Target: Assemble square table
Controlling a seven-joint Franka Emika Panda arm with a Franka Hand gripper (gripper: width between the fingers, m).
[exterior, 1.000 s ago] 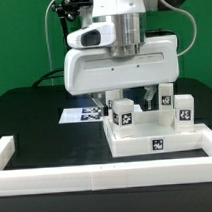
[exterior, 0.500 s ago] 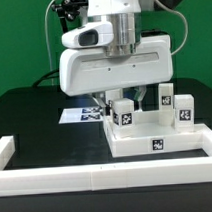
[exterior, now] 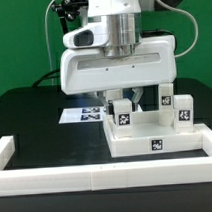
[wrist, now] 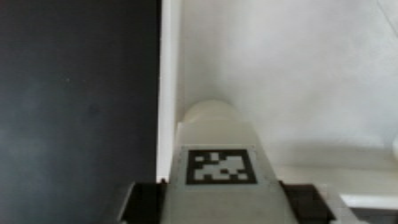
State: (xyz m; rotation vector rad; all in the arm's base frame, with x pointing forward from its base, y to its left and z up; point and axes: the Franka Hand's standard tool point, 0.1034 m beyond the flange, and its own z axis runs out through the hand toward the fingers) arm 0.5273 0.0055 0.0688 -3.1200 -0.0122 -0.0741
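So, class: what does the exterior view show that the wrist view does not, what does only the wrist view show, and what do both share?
Only the exterior view shows the long white border rail, the flat marker board, the other white tagged block legs and the arm's body. Only the wrist view shows the dark fingertips flanking one leg from close up. Both share that white tagged block leg, the large white square table top and the black table.
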